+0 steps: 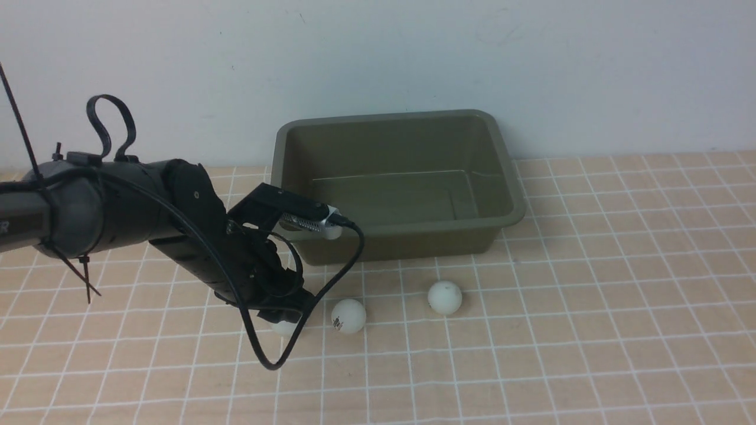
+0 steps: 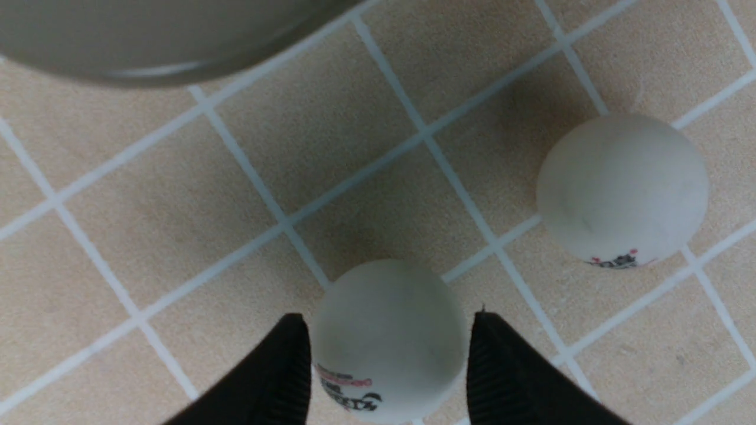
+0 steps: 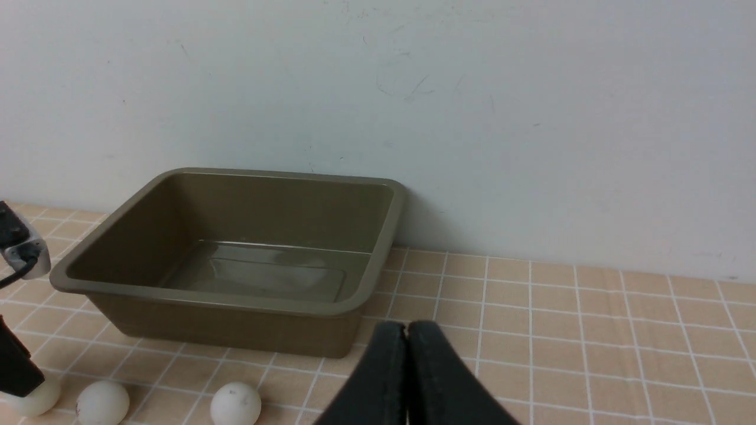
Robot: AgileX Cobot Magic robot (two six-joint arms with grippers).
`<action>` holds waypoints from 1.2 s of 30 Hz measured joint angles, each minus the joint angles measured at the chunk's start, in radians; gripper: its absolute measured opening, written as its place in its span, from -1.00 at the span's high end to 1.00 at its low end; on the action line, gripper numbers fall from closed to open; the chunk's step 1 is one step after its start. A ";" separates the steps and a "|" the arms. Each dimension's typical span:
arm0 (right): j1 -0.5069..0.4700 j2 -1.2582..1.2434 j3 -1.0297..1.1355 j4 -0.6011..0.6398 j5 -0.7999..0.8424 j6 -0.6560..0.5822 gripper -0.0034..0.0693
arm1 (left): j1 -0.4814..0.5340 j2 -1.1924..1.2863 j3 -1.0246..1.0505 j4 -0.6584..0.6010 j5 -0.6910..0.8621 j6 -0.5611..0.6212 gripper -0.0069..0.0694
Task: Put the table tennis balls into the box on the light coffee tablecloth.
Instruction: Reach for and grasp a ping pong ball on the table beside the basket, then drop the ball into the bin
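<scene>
Olive-green box [image 1: 413, 245] sits at the far edge of the light coffee tablecloth [image 1: 590, 295], against the white wall [image 1: 378, 53], nothing inside. Three white table tennis balls lie in a loose row on the cloth in front of the box's near wall, toward its left corner. Left gripper [image 1: 283, 310] is down at the cloth over the leftmost ball [image 1: 283, 328]. In the left wrist view both black fingers [image 2: 277, 378] are on either side of that ball, logo facing the camera, jaws still part open, so it is not yet pinched. It is still on the cloth. Middle ball [image 1: 348, 316] is just beside the gripper, apart from it. Right-end ball [image 1: 445, 297] is further along, nearer the box. Right gripper [image 3: 406, 330] shows only in its own wrist view, fingers pressed together, holding nothing, well clear of the balls.
</scene>
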State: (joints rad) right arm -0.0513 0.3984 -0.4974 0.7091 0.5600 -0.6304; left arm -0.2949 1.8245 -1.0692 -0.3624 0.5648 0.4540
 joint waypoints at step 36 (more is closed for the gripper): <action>0.000 0.000 0.000 0.029 0.014 0.000 0.95 | -0.017 0.045 -0.476 -0.033 0.164 0.153 0.08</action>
State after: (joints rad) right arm -0.0513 0.3984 -0.4974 0.7383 0.5744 -0.6307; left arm -0.3124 1.8698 -1.5452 -0.3952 0.7292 0.6072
